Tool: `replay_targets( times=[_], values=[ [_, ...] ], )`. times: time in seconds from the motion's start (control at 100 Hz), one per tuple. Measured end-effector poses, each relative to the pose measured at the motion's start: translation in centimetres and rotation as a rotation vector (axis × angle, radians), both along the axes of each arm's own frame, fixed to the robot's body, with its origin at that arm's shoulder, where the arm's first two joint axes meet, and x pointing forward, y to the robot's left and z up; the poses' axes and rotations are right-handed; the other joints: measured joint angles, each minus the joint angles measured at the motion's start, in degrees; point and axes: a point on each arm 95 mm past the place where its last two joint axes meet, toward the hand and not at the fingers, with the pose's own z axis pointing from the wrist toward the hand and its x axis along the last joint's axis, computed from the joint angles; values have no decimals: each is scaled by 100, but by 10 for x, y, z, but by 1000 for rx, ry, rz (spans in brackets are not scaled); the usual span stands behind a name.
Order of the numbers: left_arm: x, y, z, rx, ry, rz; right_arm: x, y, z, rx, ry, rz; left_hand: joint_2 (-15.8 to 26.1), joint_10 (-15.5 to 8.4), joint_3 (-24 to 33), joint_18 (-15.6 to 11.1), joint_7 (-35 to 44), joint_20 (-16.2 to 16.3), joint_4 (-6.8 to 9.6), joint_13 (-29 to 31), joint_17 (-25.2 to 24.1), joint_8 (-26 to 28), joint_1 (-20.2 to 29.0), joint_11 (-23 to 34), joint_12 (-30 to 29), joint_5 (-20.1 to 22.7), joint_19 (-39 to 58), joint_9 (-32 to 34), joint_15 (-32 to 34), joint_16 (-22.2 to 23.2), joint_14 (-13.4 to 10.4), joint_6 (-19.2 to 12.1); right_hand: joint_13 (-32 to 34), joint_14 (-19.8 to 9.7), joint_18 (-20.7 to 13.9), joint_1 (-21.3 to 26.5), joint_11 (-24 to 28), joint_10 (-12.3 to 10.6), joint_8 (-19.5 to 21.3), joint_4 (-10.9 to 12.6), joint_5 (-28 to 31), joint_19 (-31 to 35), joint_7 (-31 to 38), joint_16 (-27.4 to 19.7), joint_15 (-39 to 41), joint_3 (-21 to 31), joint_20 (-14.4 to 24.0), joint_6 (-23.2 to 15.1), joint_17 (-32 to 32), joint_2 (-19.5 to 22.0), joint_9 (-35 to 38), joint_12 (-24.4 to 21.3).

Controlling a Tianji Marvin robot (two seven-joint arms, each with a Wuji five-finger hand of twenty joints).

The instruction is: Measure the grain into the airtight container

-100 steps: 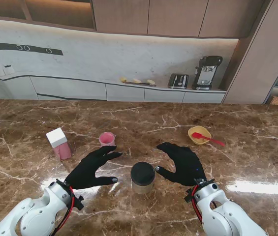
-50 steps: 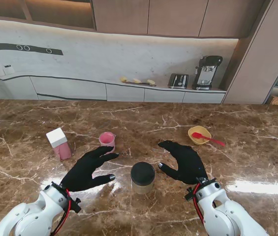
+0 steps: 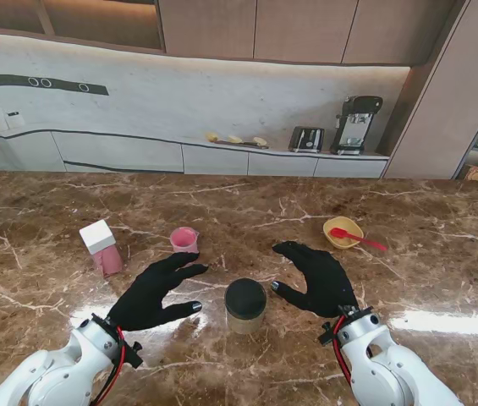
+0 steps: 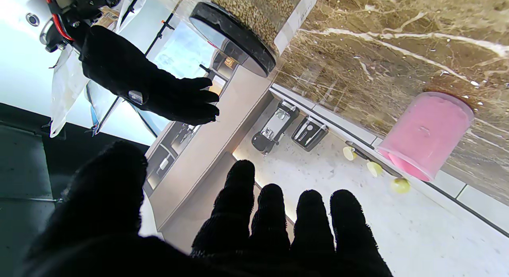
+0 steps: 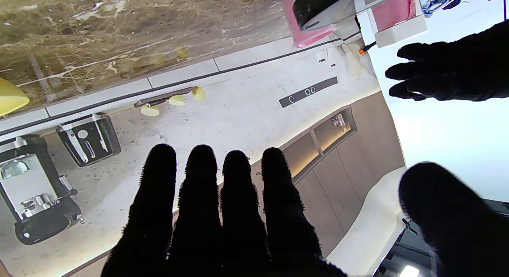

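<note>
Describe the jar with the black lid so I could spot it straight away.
On the brown marble table, look between the two black-gloved hands, the left hand and the right hand. The jar stands there, clear-walled with grain inside. Its flat black lid sets it apart from the pink cup farther back.

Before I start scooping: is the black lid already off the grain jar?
No. In the stand view the black lid sits on top of the jar, with the left hand and right hand open either side.
</note>
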Motion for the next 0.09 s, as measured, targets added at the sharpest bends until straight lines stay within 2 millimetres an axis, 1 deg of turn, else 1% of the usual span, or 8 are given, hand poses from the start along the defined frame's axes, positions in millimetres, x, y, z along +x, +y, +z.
replay_targets(
  times=[0.04,0.05,0.09],
  values=[
    [0,0,0,0,0,0,0,0,0,0,0,1,0,0,-2,0,0,-9,-29,0,0,0,0,0,0,0,0,0,0,0,0,0,0,0,0,0,0,0,0,-9,0,0,0,0,0,0,0,0,0,-23,0,0],
    [0,0,0,0,0,1,0,0,0,1,0,1,0,0,-2,0,0,-12,-41,0,0,0,0,0,0,0,0,0,0,0,0,0,0,0,0,0,0,0,0,-64,0,0,0,0,0,0,0,0,0,-23,0,0],
    [0,0,0,0,0,2,0,0,0,0,1,1,0,0,-2,1,0,-45,-56,0,0,0,1,0,0,0,1,0,0,0,0,0,0,0,0,0,-1,0,0,-65,0,-1,0,0,0,0,0,0,0,-43,0,0]
  ],
)
